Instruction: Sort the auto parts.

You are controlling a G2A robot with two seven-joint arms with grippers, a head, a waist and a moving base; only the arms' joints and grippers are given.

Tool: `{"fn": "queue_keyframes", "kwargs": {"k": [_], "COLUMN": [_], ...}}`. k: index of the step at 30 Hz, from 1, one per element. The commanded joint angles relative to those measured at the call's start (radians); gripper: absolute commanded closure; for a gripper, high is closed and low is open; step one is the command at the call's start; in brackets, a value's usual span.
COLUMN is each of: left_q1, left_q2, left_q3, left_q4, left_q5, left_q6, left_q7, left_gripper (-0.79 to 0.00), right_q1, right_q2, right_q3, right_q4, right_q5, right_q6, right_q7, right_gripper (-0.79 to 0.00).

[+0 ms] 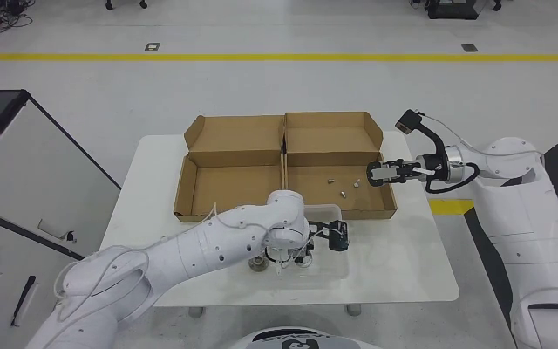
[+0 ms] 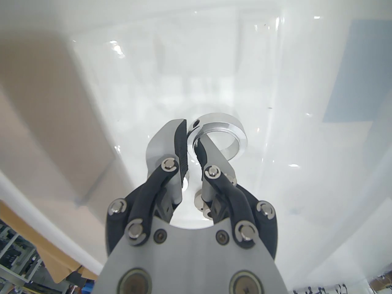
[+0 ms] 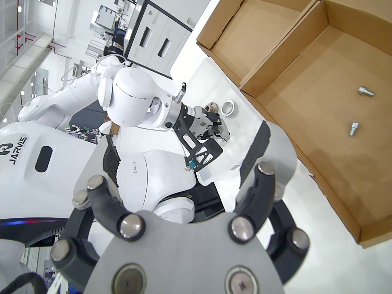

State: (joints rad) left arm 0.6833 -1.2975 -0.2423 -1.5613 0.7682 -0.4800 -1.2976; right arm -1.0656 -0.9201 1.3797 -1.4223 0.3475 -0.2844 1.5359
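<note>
Left gripper (image 2: 190, 131): down inside the clear bin (image 2: 275, 77), which stands on the bench (image 1: 401, 262) at the near side. We see its jaws drawn almost together, pinching the wall of a metal ring (image 2: 226, 136). 1 jaw sits outside the ring and the other reaches into its hole, so the ring's wall fills the narrow gap between them. The rest of the ring stands out past the jaw tips, over the bin's pale floor.

Behind the tips, under the jaw linkage, we note a small metal part (image 2: 200, 200) on the bin floor. It is partly hidden and we cannot tell its type.

Right gripper (image 3: 185, 142): jaws spread wide, nothing between them. In the top view we place this gripper (image 1: 377, 172) over the end of the right box (image 1: 318, 199).

Ahead of those open jaws, 3 small bolts (image 1: 343, 191) lie on the right box's floor, near the tips but not touching them. The right wrist view shows 2 of them apart from each other, both lying on their sides.

Beyond the bolts as seen from the right jaws, the left box (image 1: 231, 188) touches the right box side by side, both with flaps open. The clear bin sits just beside the 2 boxes, well apart from the right jaws.
</note>
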Motion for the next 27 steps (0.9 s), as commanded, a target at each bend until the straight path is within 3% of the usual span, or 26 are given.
{"fn": "queue_keyframes", "kwargs": {"k": [1,7,14,20,27], "left_q1": [0.007,0.046,0.127,0.226,0.348], "left_q2": [0.018,0.079,0.164,0.228,0.28], "left_q3": [-0.027,-0.12,-0.289,-0.456,-0.613], "left_q4": [-0.031,-0.135,-0.26,-0.327,-0.375], "left_q5": [0.003,-0.001,-0.009,0.001,-0.017], "left_q6": [0.0,0.002,0.001,-0.019,-0.073], "left_q7": [0.004,-0.013,-0.005,0.056,0.159], "left_gripper": [0.0,0.0,0.0,0.0,0.0], "right_q1": [0.0,0.0,0.0,0.0,0.0], "right_q2": [0.0,0.0,0.0,0.0,0.0], "right_q3": [0.0,0.0,0.0,0.0,0.0], "right_q4": [0.0,0.0,0.0,0.0,0.0], "right_q5": [0.0,0.0,0.0,0.0,0.0], "right_q6": [0.0,0.0,0.0,0.0,0.0], "right_q7": [0.0,0.0,0.0,0.0,0.0], "right_gripper": [-0.785,-0.785,-0.785,-0.785,-0.785]}}
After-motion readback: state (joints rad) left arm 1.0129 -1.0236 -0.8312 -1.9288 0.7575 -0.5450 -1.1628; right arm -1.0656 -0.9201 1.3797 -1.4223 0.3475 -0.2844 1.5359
